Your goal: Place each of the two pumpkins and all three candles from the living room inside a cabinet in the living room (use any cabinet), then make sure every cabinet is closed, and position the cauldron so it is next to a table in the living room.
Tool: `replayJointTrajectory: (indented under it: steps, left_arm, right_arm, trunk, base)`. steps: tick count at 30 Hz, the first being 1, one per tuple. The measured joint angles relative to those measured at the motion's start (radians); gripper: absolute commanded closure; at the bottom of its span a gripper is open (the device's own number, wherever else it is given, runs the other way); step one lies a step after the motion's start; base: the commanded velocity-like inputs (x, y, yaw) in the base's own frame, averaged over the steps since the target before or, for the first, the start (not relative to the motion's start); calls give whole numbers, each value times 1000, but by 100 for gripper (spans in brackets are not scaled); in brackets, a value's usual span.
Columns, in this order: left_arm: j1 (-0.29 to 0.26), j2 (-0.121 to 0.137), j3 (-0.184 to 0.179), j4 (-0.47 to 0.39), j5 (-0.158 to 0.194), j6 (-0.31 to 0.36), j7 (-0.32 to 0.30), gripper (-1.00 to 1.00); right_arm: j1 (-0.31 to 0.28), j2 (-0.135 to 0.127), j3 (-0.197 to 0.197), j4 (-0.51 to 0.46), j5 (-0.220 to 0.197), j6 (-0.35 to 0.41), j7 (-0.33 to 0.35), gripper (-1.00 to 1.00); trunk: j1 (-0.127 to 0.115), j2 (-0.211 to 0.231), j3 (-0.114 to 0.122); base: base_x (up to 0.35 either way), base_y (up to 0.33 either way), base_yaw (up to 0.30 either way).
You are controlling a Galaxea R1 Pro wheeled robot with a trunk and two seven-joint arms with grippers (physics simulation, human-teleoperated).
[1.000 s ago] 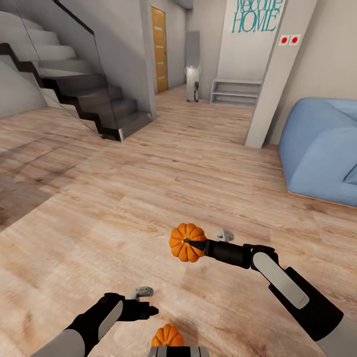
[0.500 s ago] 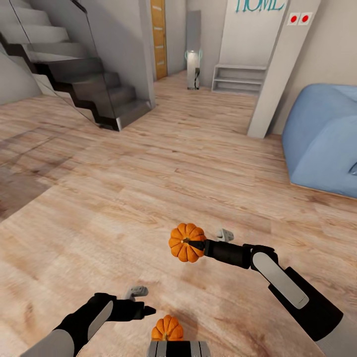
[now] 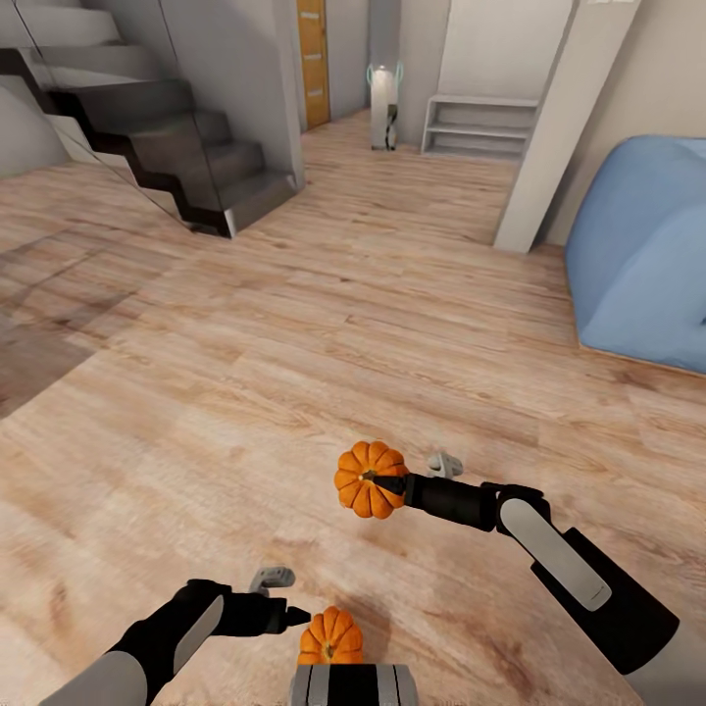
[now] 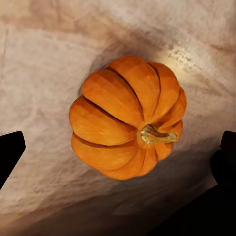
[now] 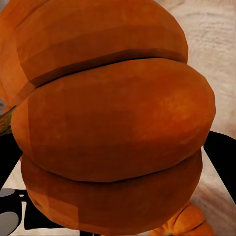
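Your left gripper (image 3: 294,618) has edged closer, fingers spread around the floor pumpkin (image 3: 330,635), ready to grab, while your right gripper (image 3: 390,484) stays clamped on the other pumpkin (image 3: 365,479).

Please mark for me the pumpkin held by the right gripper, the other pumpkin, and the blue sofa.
Held pumpkin (image 3: 368,479): head view, its ribbed side.
Other pumpkin (image 3: 330,636): head view, its top, near the stem.
Blue sofa (image 3: 642,265): head view, its front cushion.

Black arms (image 3: 461,500), grey-white panels (image 3: 555,561)
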Motion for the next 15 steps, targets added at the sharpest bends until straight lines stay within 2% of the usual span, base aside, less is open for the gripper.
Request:
replayJointTrajectory:
  steps: [12,15]
  left_arm:
    - [0,0,0,0,0,-1,2,-100]
    - [0,-1,0,-1,0,-1,2,-100]
  right_arm:
    - [0,-1,1,-9,-4,0,3,100]
    - [0,-3,2,-20,-27,20,69,100]
  trunk:
    - [5,-3,-46]
    - [7,-4,-58]
  base:
    - [0,0,0]
    - [0,0,0]
